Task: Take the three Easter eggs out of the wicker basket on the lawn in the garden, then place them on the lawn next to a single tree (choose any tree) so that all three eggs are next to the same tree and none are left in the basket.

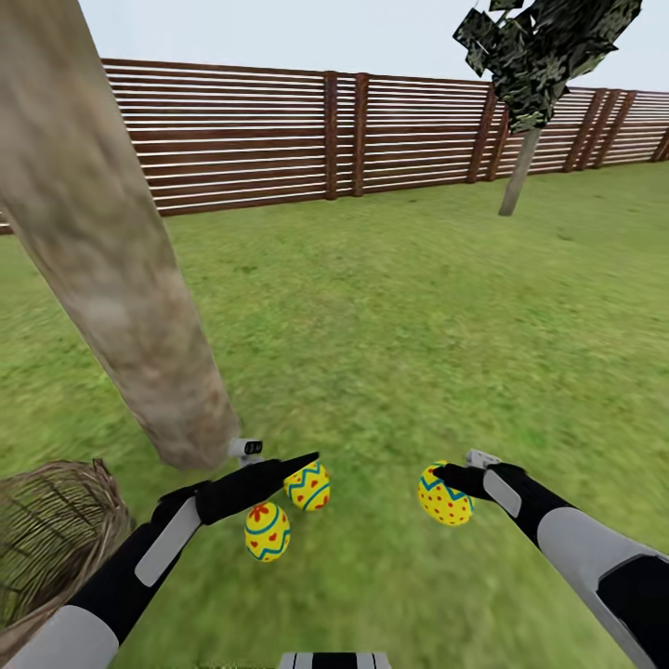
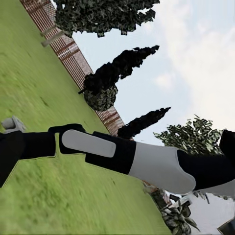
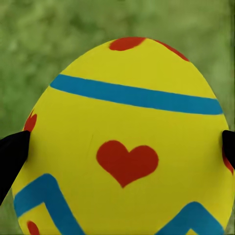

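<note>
Nearest thing first: the wicker basket [image 1: 46,539] sits at about 8 o'clock in the head view, right by the left arm, and as far as I can see through the weave it looks empty. The left gripper [image 1: 302,462] points in toward the middle, and I honestly cannot tell how its jaws stand. Two Easter eggs lie on the lawn [image 1: 390,325] just under it: one with a red flower mark [image 1: 267,531] at roughly 6 o'clock, and another with blue zigzags [image 1: 308,486] just beyond it, tucked beside the gripper tip.

Over at 5 o'clock the right gripper [image 1: 444,481] has the third egg [image 1: 444,497] (the one with red dots and a heart) pinched between its fingers. In the right wrist view that egg [image 3: 127,142] is huge, with a black fingertip [image 3: 12,154] pressed on each side, so the jaws are closed around it. It's held low over the grass, near the other two.

The thick pale trunk of the tree [image 1: 111,269] meets the ground at about 8 o'clock, just beside the two resting eggs. Farther back there's a slatted wooden fence [image 1: 279,139] across 12 o'clock, and a dark-leaved thin tree [image 1: 534,65] at 2 o'clock.
</note>
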